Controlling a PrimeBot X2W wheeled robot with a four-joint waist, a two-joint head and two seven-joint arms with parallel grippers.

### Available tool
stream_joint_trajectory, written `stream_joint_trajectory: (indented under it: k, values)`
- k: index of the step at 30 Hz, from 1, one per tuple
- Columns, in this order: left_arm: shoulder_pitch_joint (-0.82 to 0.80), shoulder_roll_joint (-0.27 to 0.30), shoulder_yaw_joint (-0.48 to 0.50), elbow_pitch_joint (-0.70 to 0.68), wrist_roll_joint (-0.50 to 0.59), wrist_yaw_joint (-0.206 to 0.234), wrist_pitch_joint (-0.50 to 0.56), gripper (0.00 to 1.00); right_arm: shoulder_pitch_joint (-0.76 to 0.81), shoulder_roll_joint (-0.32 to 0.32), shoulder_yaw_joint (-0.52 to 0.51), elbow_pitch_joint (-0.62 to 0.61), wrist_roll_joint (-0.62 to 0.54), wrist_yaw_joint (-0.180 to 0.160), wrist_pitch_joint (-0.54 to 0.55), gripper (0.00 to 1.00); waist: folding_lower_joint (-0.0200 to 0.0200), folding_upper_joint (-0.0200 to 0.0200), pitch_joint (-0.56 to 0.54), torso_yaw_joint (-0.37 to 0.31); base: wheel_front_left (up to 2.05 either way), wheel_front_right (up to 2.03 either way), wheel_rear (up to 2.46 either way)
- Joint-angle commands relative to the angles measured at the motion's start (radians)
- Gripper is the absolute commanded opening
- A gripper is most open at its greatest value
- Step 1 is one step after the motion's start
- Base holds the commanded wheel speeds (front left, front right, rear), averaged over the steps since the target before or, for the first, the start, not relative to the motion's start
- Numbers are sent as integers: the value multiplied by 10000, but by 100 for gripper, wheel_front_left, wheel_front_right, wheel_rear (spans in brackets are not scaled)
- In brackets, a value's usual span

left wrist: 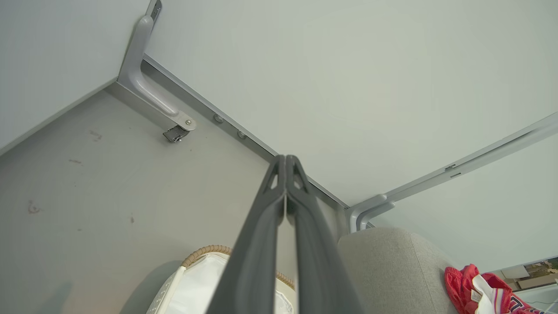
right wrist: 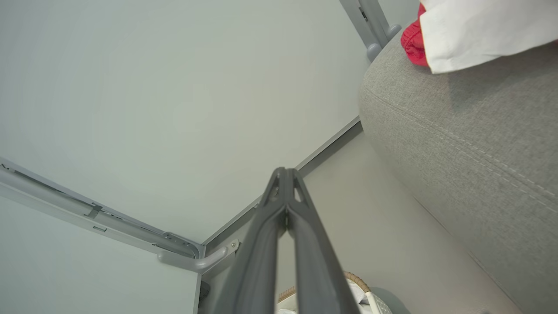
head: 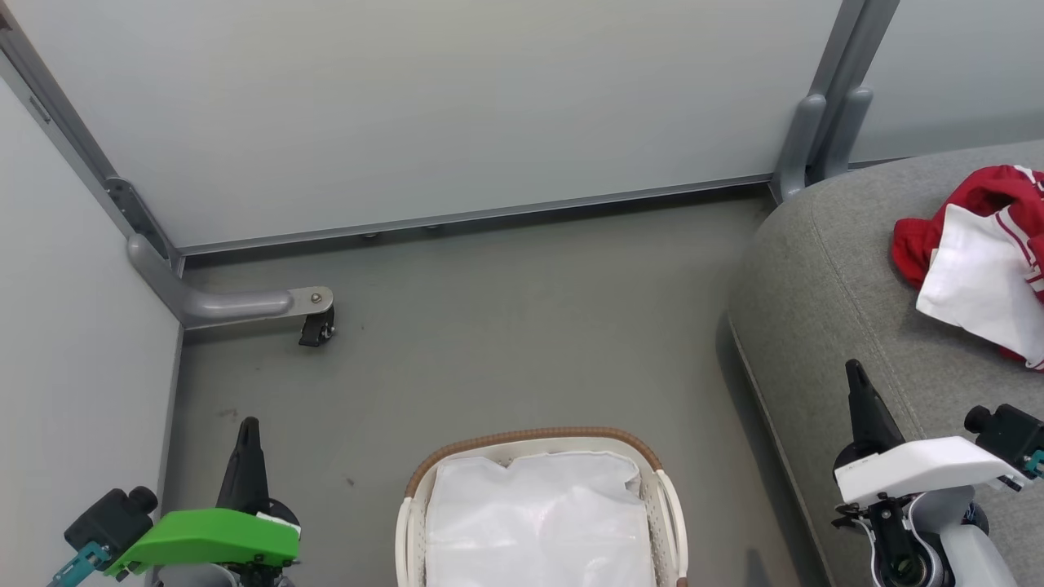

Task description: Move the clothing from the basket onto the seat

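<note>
smooth grey floor [head: 506, 326] runs up to pale matte partition panels [head: 449, 106] framed in grey metal. a rounded metal foot [head: 245, 303] with a small black caster [head: 316, 330] stands ahead of the left claw.

the left claw [head: 249, 425], behind it a bright green plastic shell [head: 212, 538], has its two long dark fingers pressed flat together and grips nothing. in the left wrist view they meet in a narrow point, with a thin slit lower down. the right claw [head: 854, 371], with a white shell [head: 922, 469], is likewise closed on nothing, its tips touching in the right wrist view.

between the two claws, set back behind their tips, sits the basket [head: 530, 436]. it is oval, with white perforated plastic walls, a brown woven rim and a crumpled white cloth liner [head: 538, 522] inside.

the seat [head: 824, 269] lies beneath the right claw and runs on ahead of it. it is a big grey cushion of coarse woven fabric with a rounded edge and a stitched seam.

the clothing [head: 979, 236] lies on the seat, ahead of the right claw and to its right, well apart from it. it is a rumpled red heap with a flat white inner face turned up and white striped trim along one edge. from the left claw it is far to the right, past the basket.
</note>
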Motion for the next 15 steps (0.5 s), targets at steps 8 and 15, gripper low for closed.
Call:
stream_joint_trajectory:
  k: [8, 15]
  values:
    - [-335, 109, 187, -204, -1269, -14, 325, 0, 43, -73, -89, -207, 1343, -5, 327, 0, 1, 0, -45, -21, 0, 0, 0]
    - [-381, 114, 273, -254, -2019, -16, 526, 0, 55, -76, -128, -242, 2144, -5, 534, 0, 1, 0, -78, -36, 0, 0, 0]
